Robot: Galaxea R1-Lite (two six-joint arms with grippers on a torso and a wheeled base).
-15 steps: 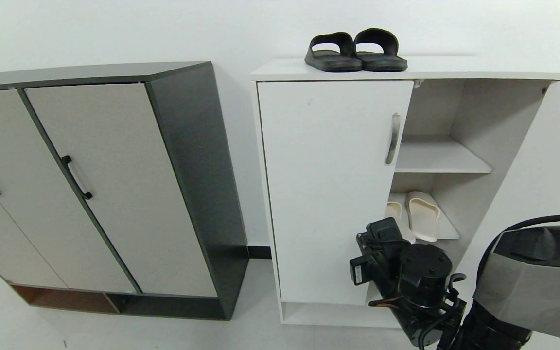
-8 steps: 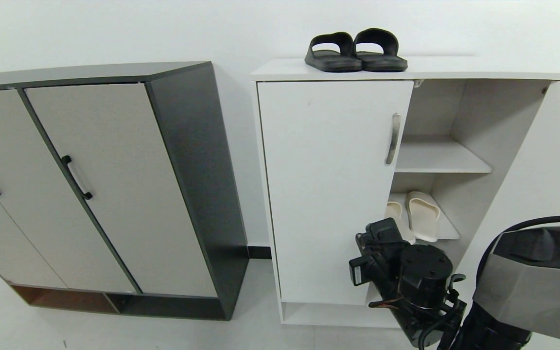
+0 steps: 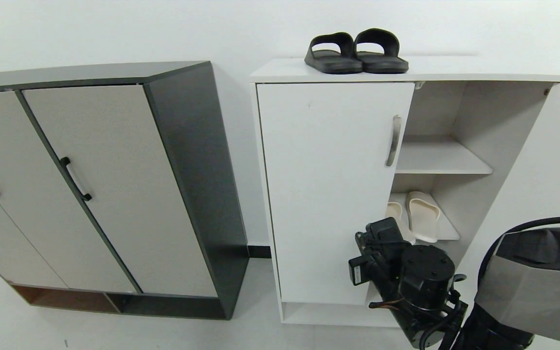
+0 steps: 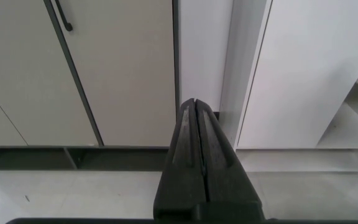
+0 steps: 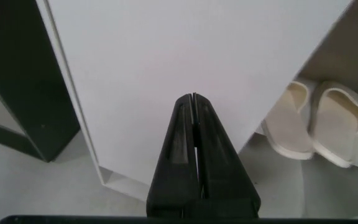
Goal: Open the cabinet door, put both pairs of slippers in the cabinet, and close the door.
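Note:
A pair of black slippers [image 3: 356, 51] stands on top of the white cabinet [image 3: 328, 194]. The cabinet's right door [image 3: 547, 160] is swung wide open and its left door is closed. A pair of cream slippers [image 3: 418, 216] sits side by side on the lower shelf inside, also seen from the right wrist [image 5: 319, 121]. My right gripper [image 3: 382, 231] is low in front of the closed left door, near its inner edge, shut and empty [image 5: 193, 102]. My left gripper [image 4: 194, 106] is shut on nothing, low, facing the gap between the two cabinets.
A grey three-door cabinet [image 3: 114, 184] with black handles stands to the left of the white one, with a narrow gap between them. The upper shelf [image 3: 438, 158] of the white cabinet is bare. Pale floor [image 3: 163, 335] lies in front.
The head view has shifted very slightly. Neither the slippers, the doors nor the grippers have visibly changed.

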